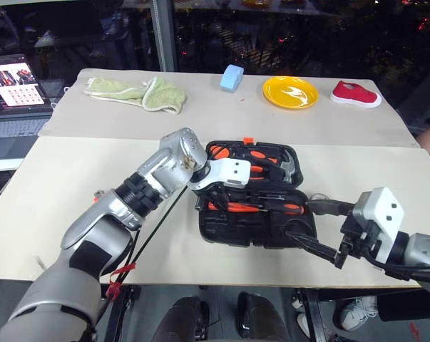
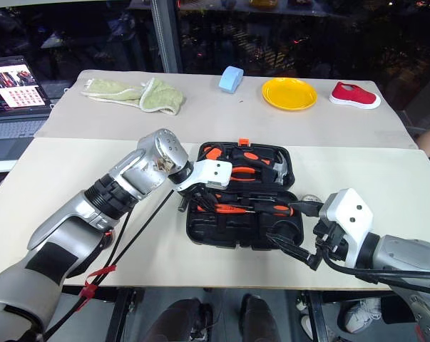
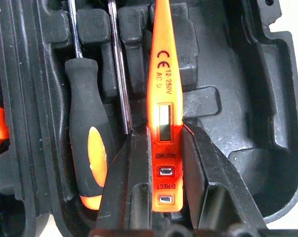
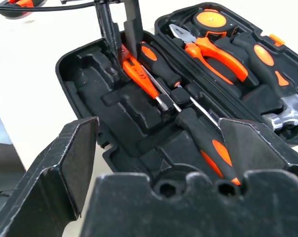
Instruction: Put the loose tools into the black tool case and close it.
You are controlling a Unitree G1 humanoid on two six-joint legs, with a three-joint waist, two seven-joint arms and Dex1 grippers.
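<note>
While the head views give the whole table, the wrist cameras carry the detail. Seen from the left wrist, the left gripper has its two black fingers pressed against the sides of the slim orange tester screwdriver — clamped on its handle end, with the printed window and the two small buttons between them. The tester hangs over the moulded slots of the black tool case, whose two halves lie open and flat on the near table. Beside it in the near half lie a black-and-orange screwdriver and a bare steel shaft of a second one.

From the right wrist the same spot shows from the opposite side: the left fingers come down into the near half's end, the tester slanting beneath them, and the second screwdriver rests in its slot closer to that camera. The far half holds orange-handled pliers, an orange-and-black round tool and a hammer, details the head views render small.

In the head views the right gripper floats at the case's right end with its fingers spread wide, holding nothing. The left arm crosses above the case and hides part of its left side.

On the far table lie a green towel, a blue roll, a yellow plate and a red shoe; a laptop sits at the left edge.
</note>
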